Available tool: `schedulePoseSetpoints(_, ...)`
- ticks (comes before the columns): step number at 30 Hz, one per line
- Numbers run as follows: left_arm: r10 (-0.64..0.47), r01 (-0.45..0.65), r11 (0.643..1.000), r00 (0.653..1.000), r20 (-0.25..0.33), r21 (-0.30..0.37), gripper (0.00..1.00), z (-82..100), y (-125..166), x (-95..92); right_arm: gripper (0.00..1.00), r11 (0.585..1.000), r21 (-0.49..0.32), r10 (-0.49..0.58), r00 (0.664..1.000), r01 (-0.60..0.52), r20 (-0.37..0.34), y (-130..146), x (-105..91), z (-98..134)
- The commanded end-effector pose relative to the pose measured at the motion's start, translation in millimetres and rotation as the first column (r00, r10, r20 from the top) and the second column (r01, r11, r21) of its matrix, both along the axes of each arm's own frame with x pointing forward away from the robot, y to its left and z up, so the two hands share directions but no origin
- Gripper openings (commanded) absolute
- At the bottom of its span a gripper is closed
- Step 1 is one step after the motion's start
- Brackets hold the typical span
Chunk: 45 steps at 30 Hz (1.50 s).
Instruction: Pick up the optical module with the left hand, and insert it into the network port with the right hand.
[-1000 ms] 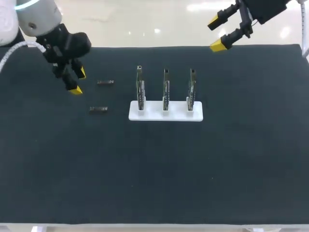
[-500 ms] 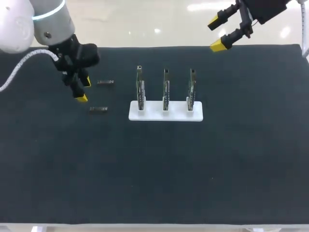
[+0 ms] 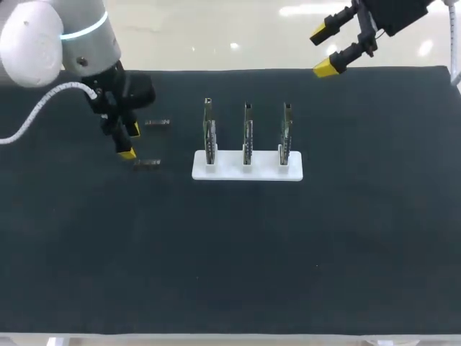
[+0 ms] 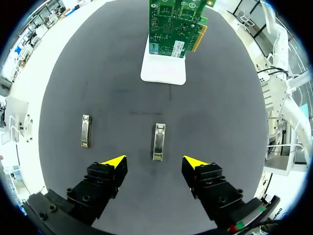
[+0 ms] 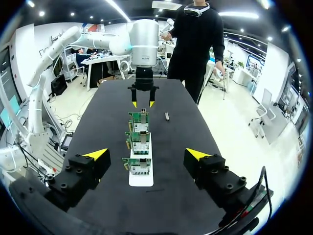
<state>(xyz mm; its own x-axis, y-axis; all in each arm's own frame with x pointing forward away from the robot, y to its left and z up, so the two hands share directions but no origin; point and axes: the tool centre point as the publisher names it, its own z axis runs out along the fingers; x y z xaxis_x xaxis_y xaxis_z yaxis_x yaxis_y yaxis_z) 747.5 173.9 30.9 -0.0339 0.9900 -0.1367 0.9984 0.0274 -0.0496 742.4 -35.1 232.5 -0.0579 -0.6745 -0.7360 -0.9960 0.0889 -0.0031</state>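
Two small dark optical modules lie on the black mat, the farther one and the nearer one. My left gripper hovers open just left of them. In the left wrist view the nearer module lies just ahead of the gap of the open left gripper, untouched, while the other module lies off to one side. Three green network cards stand upright in a white base. My right gripper hangs open and empty over the far right edge; in its wrist view, right gripper faces the row of cards.
The black mat covers the whole table. In the left wrist view the closest card and the white base stand well ahead of the modules. The right wrist view shows my left gripper beyond the cards.
My left arm has moved right and toward the table's front, bringing its open gripper close to the nearer module. The right arm has not moved.
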Motion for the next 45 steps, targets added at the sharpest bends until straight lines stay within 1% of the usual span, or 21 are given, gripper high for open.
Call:
schedulePoseSetpoints(1,0.000,0.001,1.000,1.000,-0.001,0.002,1.00,-0.2,-0.1,0.8,1.00,1.000,0.002,0.000,1.000,0.000,0.001,-0.1,-0.5,-0.2)
schedulePoseSetpoints(10,0.000,0.001,1.000,1.000,-0.001,0.002,1.00,-0.2,-0.1,0.8,1.00,1.000,0.002,0.000,1.000,0.000,0.001,-0.1,-0.5,-0.2)
schedulePoseSetpoints(13,-0.013,0.013,1.000,1.000,0.027,-0.009,1.00,1.0,9.1,-1.1,1.00,1.000,0.002,0.000,1.000,0.000,0.001,-0.1,-0.5,-0.2)
schedulePoseSetpoints(15,-0.013,0.013,1.000,0.999,0.037,-0.003,1.00,-1.4,8.4,-1.3,1.00,1.000,0.002,0.000,1.000,0.000,0.001,-0.1,-0.5,-0.2)
schedulePoseSetpoints(22,-0.020,0.020,1.000,0.999,0.034,-0.004,1.00,-3.7,0.9,1.2,1.00,1.000,0.002,0.000,1.000,0.000,0.001,-0.1,-0.5,-0.2)
schedulePoseSetpoints(27,-0.019,0.018,1.000,0.999,0.043,0.015,1.00,-10.4,0.4,1.6,1.00,1.000,0.002,0.000,1.000,0.000,0.001,-0.1,-0.5,-0.2)
schedulePoseSetpoints(45,-0.034,0.030,0.998,0.997,0.071,0.051,1.00,-32.7,-0.7,-2.1,1.00,1.000,0.002,0.000,1.000,0.000,0.001,-0.1,-0.5,-0.2)
